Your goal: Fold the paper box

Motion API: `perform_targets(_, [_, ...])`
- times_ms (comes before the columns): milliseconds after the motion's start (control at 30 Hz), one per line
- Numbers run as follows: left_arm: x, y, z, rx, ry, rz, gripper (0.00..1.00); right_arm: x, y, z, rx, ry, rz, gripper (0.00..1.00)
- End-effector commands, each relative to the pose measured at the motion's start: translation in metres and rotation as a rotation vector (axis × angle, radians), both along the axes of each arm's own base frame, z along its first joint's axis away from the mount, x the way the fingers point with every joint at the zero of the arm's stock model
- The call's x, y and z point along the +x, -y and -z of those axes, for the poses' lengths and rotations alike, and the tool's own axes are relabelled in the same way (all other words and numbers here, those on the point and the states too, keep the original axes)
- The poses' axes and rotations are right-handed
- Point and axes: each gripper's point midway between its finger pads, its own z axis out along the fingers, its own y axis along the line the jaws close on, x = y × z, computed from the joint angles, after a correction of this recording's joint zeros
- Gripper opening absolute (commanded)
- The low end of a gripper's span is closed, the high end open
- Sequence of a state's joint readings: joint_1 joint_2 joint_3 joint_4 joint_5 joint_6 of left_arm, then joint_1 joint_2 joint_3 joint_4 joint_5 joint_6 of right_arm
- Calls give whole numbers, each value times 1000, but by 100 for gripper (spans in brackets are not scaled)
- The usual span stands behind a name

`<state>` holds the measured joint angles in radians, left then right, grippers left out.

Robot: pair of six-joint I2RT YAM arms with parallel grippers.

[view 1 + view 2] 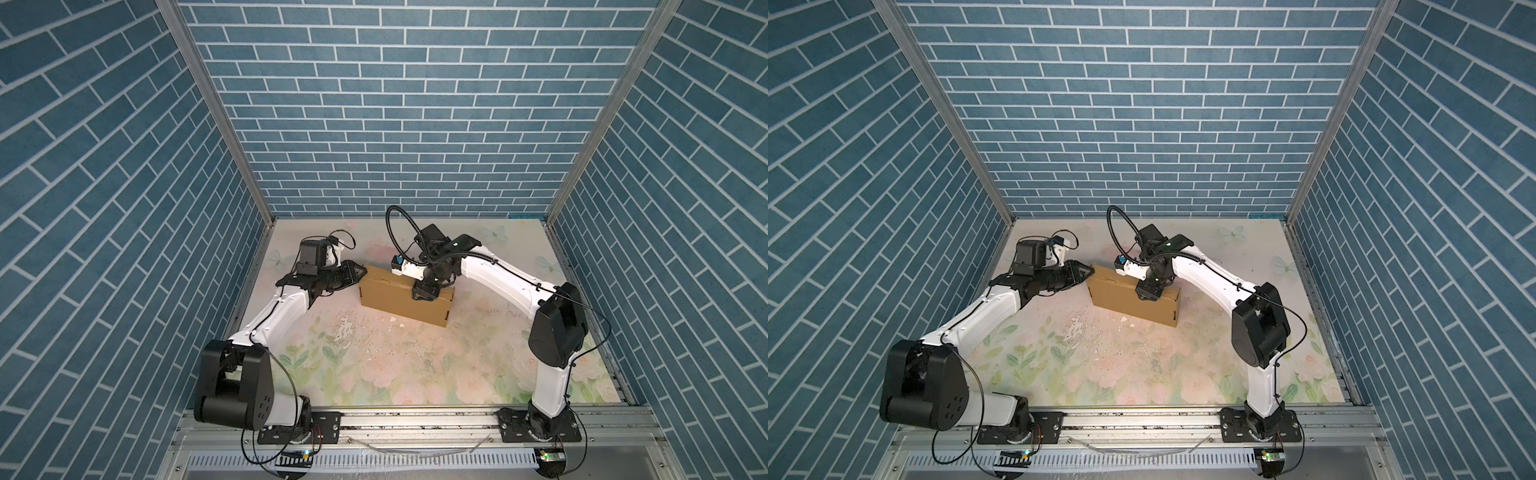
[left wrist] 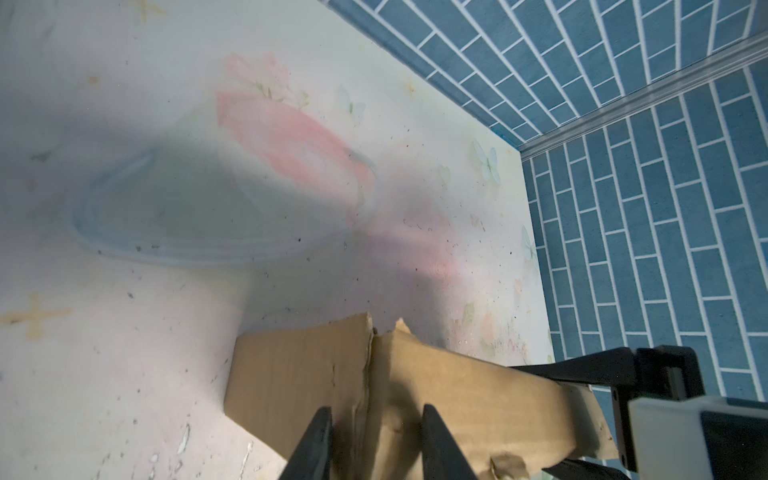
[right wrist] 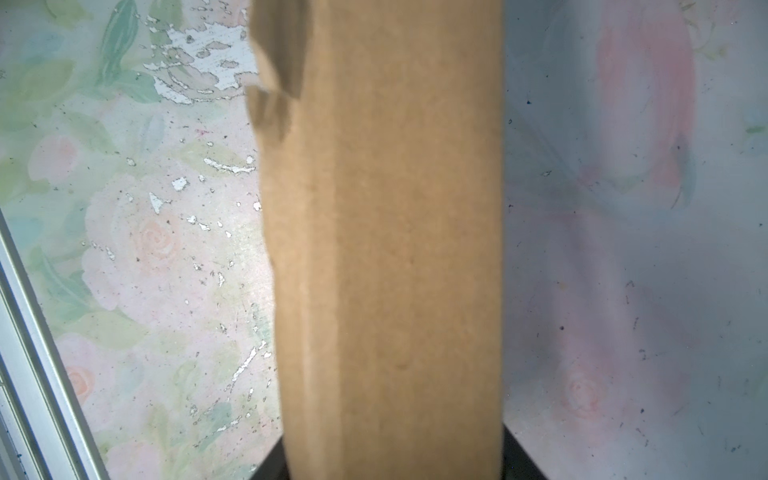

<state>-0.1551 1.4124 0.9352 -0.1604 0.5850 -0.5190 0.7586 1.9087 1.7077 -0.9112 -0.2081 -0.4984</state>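
Two robot arms have smooth white shells [image 1: 270, 320] and fat black joints [image 1: 237, 386]. Thin black cables [image 1: 515, 274] run along them. A ribbed black hose [image 1: 388, 222] loops at upper middle. The pointed left gripper [image 1: 360, 272] is black. Flat black base plates [image 1: 299, 432] with silver screws sit along the bottom.

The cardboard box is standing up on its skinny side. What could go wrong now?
1. The paper box stands on a narrow side, with the right tool astride its top edge. If that tool lets go, the box could tip over.
2. The left tool is at the box's left corner, where the left wrist view shows a ragged gap. Pushing there might crumple or tear it.
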Motion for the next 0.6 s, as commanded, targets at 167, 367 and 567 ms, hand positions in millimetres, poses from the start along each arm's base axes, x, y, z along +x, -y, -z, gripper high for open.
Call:
perform_targets(167, [-15, -5, 38, 52, -109, -1, 33, -5, 0, -22, 59, 25, 9, 63])
perform_targets(367, [-18, -6, 39, 59, -110, -4, 33, 7, -18, -43, 176, 32, 44, 71])
perform_targets(567, [-19, -6, 38, 47, -109, -6, 33, 14, -44, -33, 189, -36, 44, 74])
